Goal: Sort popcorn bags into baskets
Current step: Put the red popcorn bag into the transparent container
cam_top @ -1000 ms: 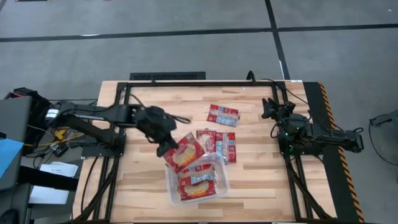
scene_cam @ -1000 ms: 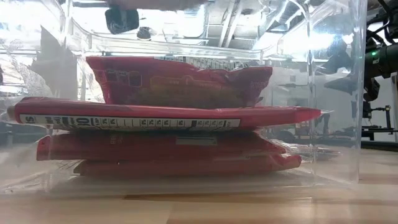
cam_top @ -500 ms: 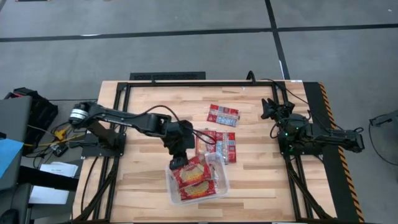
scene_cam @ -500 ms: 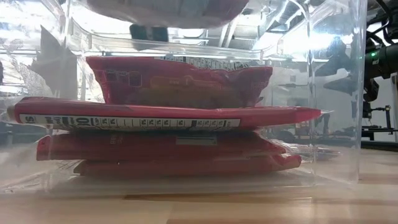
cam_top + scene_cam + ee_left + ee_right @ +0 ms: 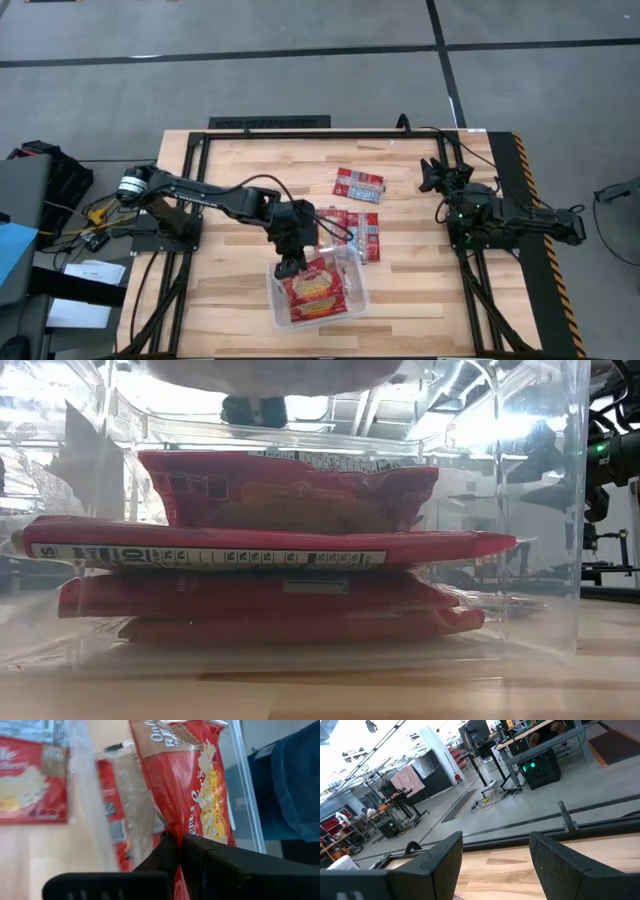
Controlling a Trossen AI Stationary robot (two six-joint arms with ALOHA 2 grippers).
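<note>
Over the clear bin (image 5: 357, 297), left tool (image 5: 177, 851) pinches a "RE…"-lettered popcorn bag (image 5: 200, 795).

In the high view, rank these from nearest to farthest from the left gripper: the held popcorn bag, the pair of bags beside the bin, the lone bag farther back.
1. Held popcorn bag, in the left gripper, over the clear bin.
2. Pair of bags, just right of the gripper.
3. Lone bag, toward the table's far edge.

Dark jointed arms (image 5: 215, 195), black cables

Red popcorn bags (image 5: 316, 290) stacked flat in clear bin (image 5: 358, 270); three (image 5: 350, 229) beside it.
</note>
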